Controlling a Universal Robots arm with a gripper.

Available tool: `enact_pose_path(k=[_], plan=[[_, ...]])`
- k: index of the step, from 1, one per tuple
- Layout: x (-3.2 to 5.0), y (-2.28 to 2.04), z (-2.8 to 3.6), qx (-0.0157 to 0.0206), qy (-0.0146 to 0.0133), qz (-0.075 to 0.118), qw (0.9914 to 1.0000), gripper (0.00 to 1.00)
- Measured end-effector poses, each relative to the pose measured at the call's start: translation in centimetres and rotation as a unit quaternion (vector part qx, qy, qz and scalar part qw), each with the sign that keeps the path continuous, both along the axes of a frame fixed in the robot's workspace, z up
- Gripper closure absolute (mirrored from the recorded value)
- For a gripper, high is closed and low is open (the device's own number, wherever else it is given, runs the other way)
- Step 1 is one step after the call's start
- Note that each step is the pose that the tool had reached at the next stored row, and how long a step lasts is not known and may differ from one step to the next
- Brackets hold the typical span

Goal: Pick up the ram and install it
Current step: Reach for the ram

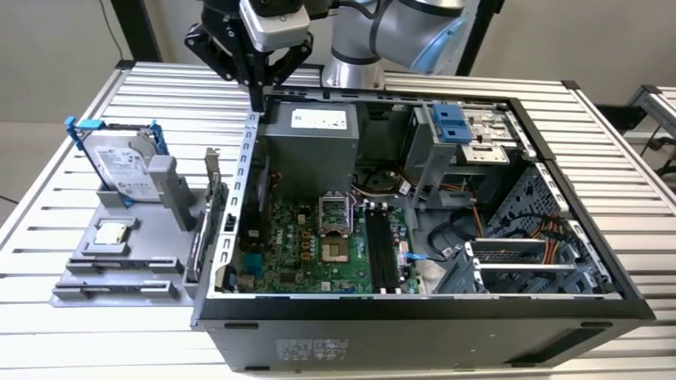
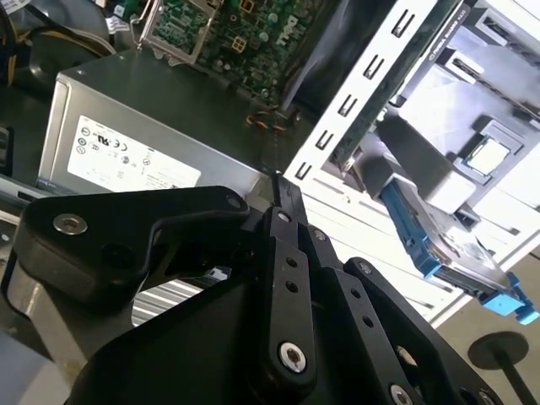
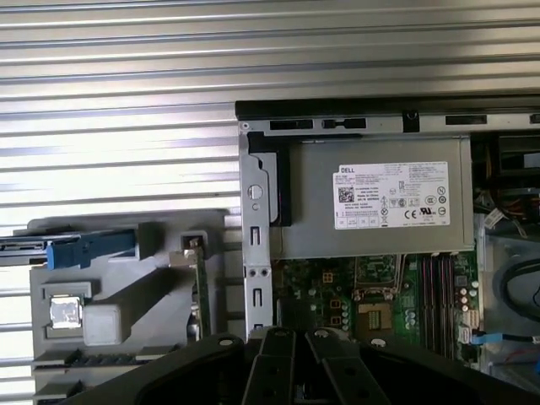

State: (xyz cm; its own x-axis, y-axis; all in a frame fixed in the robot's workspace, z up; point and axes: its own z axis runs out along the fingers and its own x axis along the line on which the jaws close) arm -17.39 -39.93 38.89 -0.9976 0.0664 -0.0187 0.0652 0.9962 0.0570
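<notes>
The ram's place is in the long low holders at the front of the grey fixture [image 1: 116, 273], on the exterior view's left. In the first wrist view it is at the lower left. The hard drive [image 1: 122, 162] in its blue frame and the small processor chip [image 1: 111, 233] share the same fixture. Nothing touches the stick.

The gripper [image 1: 256, 103] hangs over the case's rear corner, above the wall next to the power supply [image 1: 312, 138] and well apart from the ram. Its fingers are drawn together with nothing between them.

So the pick-up step is in hand and no grasp has been made yet. The black memory slots [image 1: 382, 253] on the motherboard [image 1: 296, 245] look unfilled.

As I judge it, a grasp calls for the fingers to part and to line up across the stick's thin faces — squarely. The lift would have to be straight out of the slot.
</notes>
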Motion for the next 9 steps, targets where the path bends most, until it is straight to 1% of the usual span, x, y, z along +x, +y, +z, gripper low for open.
enact_pose_path(k=[4, 9], plan=[[-0.45, 0.00, 0.00, 0.0000, 0.0000, 0.000, 1.00000, 1.00], [-1.35, 0.00, 0.00, 0.0000, 0.0000, 0.000, 1.00000, 1.00]])
